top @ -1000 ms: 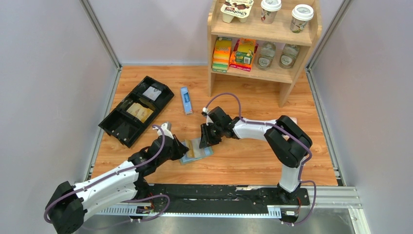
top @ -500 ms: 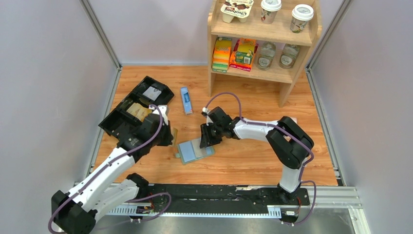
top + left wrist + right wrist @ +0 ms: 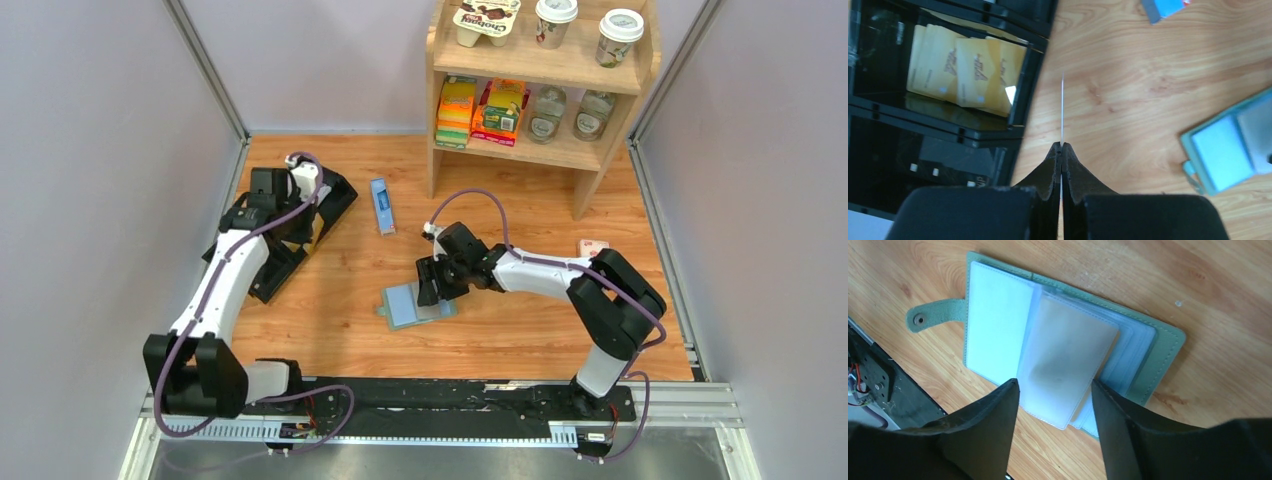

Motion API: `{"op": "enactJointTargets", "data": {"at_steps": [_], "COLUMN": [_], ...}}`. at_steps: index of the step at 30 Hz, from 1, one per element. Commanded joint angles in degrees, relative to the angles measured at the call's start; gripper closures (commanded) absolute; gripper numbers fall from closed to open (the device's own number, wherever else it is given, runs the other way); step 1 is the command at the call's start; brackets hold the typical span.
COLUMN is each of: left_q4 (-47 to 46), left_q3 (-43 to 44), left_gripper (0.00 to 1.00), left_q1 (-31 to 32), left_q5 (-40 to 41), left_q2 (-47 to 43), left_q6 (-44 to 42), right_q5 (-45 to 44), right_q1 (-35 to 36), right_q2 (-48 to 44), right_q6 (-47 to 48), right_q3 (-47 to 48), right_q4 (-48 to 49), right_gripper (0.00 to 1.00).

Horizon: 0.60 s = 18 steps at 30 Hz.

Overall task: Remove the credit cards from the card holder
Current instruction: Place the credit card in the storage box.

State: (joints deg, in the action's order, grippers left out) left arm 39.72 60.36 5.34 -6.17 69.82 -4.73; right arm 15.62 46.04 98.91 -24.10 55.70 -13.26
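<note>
The card holder [image 3: 412,306] lies open on the wooden table, sage green outside with pale blue-grey pocket pages [image 3: 1063,340]. My right gripper [image 3: 430,288] is open just above its right half, and its jaws stand on either side of a loose page [image 3: 1054,385]. My left gripper [image 3: 303,222] is over the right edge of the black tray [image 3: 240,258]. It is shut [image 3: 1062,146] on a thin credit card seen edge-on [image 3: 1062,110]. Several golden credit cards [image 3: 963,70] lie in one tray compartment.
A long narrow blue box [image 3: 381,205] lies beyond the card holder. A wooden shelf [image 3: 540,150] with cartons, jars and cups stands at the back right. A small pink item [image 3: 593,247] lies near the right arm. The holder's snap strap [image 3: 930,317] points left.
My left arm has swung from the card holder up and left to the tray, holding a card. The card holder and my right gripper have shifted slightly right.
</note>
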Motion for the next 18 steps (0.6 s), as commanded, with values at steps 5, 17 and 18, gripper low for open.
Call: {"op": "enactJointTargets", "data": {"at_steps": [5, 17, 18], "left_q4": [-1.8, -1.8, -1.8], "left_q3": [9.1, 16.5, 16.6], "left_gripper": [1.0, 1.0, 1.0], "left_q1": [-10.9, -14.0, -14.0], "left_q5": [-5.5, -5.9, -6.6], "left_q2": [11.5, 25.3, 25.9], "left_q6": [-12.2, -17.4, -17.9], "right_q5": [-2.5, -3.8, -3.7], "right_q1": [-0.2, -0.3, -0.3], "right_q2": [-5.5, -6.3, -6.1], "right_q6": [1.2, 1.6, 1.5], "right_q3": [-4.5, -5.7, -5.7], "right_q4": [3.8, 4.6, 4.6], "right_gripper": [0.3, 0.28, 0.28]}}
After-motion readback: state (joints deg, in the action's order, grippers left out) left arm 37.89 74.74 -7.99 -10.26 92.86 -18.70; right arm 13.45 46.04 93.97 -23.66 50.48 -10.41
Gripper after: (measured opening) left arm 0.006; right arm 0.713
